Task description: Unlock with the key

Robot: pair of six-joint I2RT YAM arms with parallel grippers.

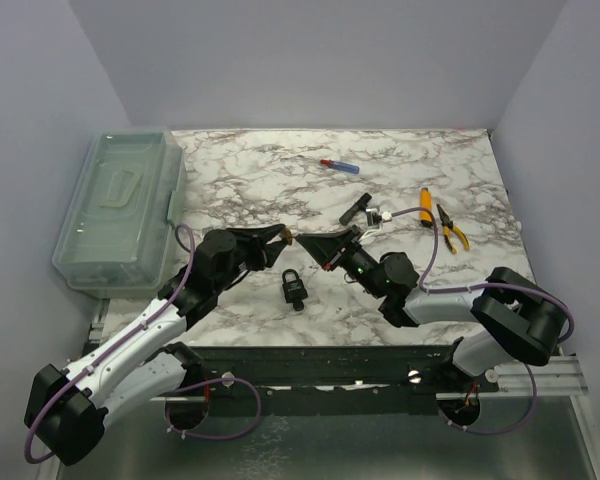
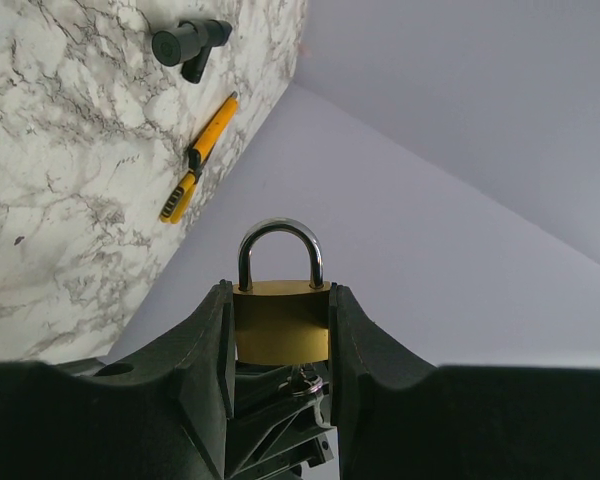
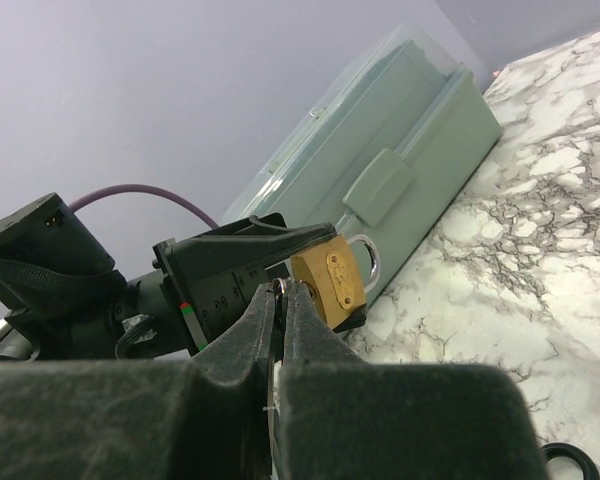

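Note:
My left gripper (image 1: 278,238) is shut on a brass padlock (image 2: 280,325) and holds it above the table, its steel shackle (image 2: 280,240) closed. My right gripper (image 1: 308,241) meets it tip to tip and is shut on the key (image 2: 311,381), which sits at the padlock's bottom face. In the right wrist view the key's ring (image 3: 278,286) shows between my closed fingers (image 3: 310,330), right against the padlock (image 3: 332,285). How deep the key sits in the keyhole is hidden.
A small black padlock (image 1: 294,288) stands on the marble table just below the grippers. A clear plastic box (image 1: 120,210) lies at the left. A blue marker (image 1: 340,166), a black tool (image 1: 355,208), an orange utility knife (image 1: 424,205) and yellow pliers (image 1: 452,228) lie at the back right.

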